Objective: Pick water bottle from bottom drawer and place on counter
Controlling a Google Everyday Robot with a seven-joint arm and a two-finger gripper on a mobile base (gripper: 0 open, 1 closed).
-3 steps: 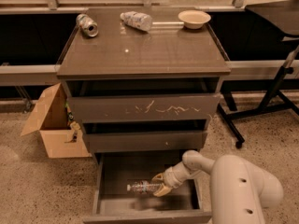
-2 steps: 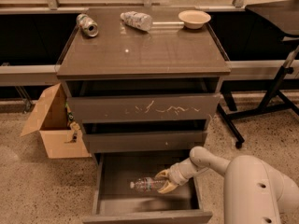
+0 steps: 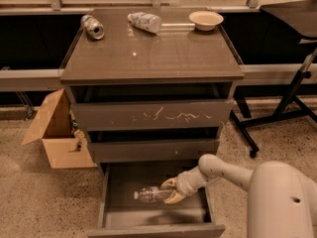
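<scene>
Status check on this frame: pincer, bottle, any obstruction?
Pincer low in open bottom drawer, at base end of water bottle. Bottle on its side in the pincer, lifted off drawer floor. Nothing else in drawer; counter middle bare.

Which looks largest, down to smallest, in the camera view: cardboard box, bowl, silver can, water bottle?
1. Cardboard box
2. Bowl
3. Silver can and water bottle: alike, unranked; the bottle is nearer the camera, with the pincer at its end in the bottom drawer.
</scene>
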